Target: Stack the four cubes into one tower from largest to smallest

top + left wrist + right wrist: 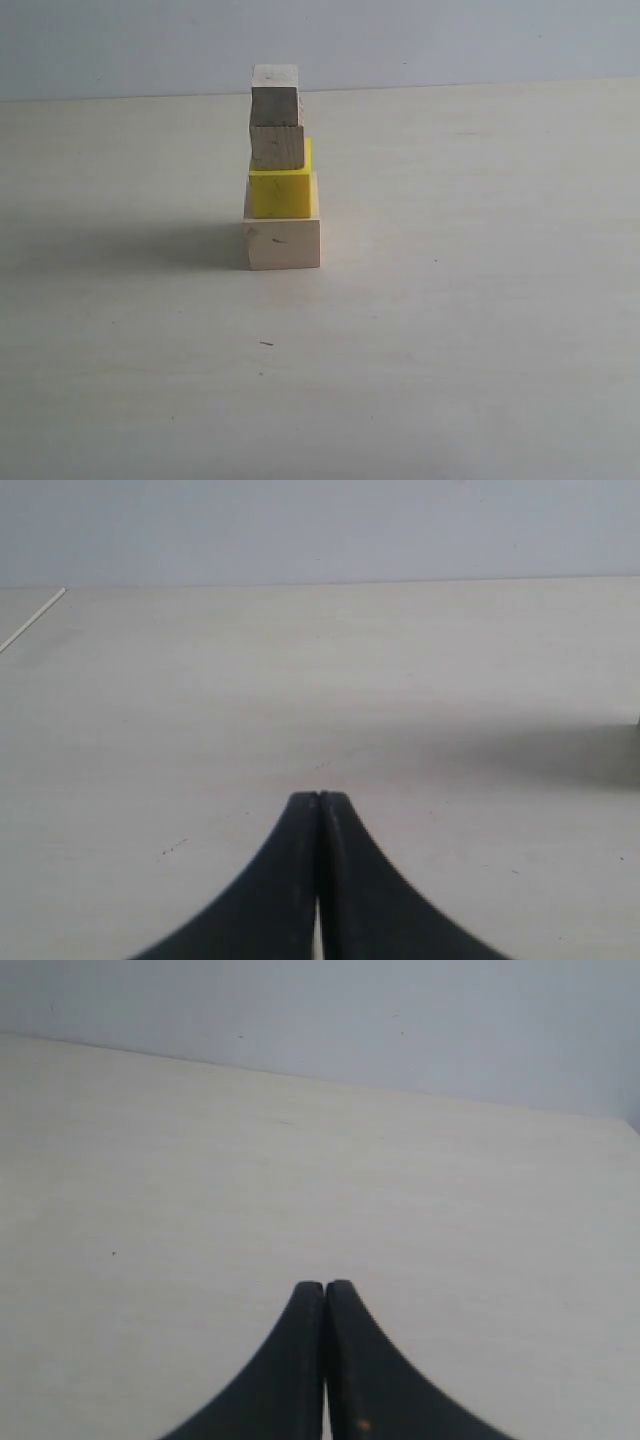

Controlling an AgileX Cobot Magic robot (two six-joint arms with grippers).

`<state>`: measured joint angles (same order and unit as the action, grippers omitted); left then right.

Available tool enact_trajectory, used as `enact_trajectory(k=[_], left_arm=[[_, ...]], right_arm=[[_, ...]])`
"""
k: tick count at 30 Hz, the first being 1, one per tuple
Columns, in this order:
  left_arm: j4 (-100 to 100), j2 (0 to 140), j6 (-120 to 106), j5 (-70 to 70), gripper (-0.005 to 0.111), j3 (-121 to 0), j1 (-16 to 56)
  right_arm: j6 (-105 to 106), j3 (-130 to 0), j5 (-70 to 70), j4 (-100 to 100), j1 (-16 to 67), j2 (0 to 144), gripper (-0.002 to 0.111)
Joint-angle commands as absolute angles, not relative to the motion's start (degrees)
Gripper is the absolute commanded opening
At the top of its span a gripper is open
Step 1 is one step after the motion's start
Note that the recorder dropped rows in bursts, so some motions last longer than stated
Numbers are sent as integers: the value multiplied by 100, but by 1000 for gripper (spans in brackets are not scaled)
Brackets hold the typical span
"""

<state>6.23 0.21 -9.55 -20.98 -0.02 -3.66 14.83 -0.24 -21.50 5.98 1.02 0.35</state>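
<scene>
In the exterior view the four cubes stand in one tower on the pale table. The large wooden cube (282,243) is at the bottom, the yellow cube (280,191) rests on it, the medium wooden cube (277,146) sits above, and the small wooden cube (275,104) is on top. Neither arm shows in the exterior view. My left gripper (319,796) is shut with nothing between its black fingers, over bare table. My right gripper (325,1285) is likewise shut and holds nothing. Only a sliver of the bottom cube appears in the wrist views, at the right edge of the left one.
The pale table (480,300) runs back to a light grey wall (450,40). A shadow lies on the table left of the tower. A table seam or edge (30,620) shows in the left wrist view.
</scene>
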Motion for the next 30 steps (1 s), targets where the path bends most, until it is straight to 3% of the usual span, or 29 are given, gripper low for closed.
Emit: enact_trajectory(k=[1, 30], left_arm=[[625, 0, -899, -2078, 0, 0, -341], [625, 0, -899, -2078, 0, 0, -341]], right_arm=[[1480, 0, -2054, 540, 99, 0, 0], [1256, 0, -2076, 519, 88, 0, 0]])
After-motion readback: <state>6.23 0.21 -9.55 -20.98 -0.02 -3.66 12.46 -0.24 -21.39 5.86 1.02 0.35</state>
